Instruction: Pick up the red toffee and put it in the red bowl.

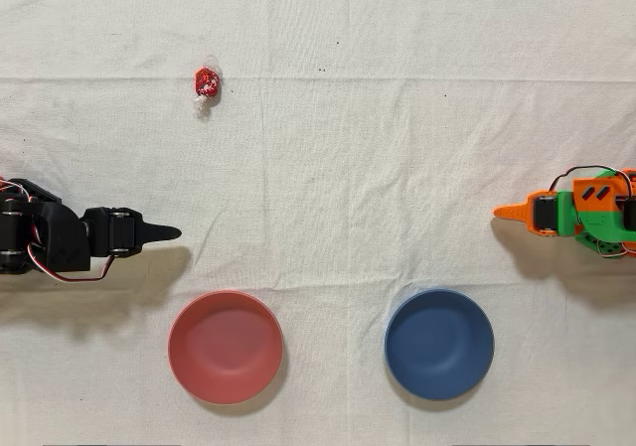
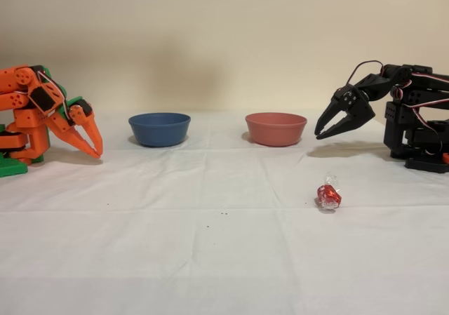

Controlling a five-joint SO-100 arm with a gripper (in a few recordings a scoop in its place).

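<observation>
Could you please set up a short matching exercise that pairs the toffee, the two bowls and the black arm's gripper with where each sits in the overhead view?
Things:
1. red toffee
2. red bowl
3. blue bowl
4. black gripper

Places in the overhead view:
A. lower right of centre, on the cloth
B. far left, tip pointing right, holding nothing
C. upper left, alone on the cloth
D. lower left of centre, just below the black arm's tip

Pairs: 1-C, 2-D, 3-A, 4-B. In the fixed view the black gripper has its jaws apart.
</observation>
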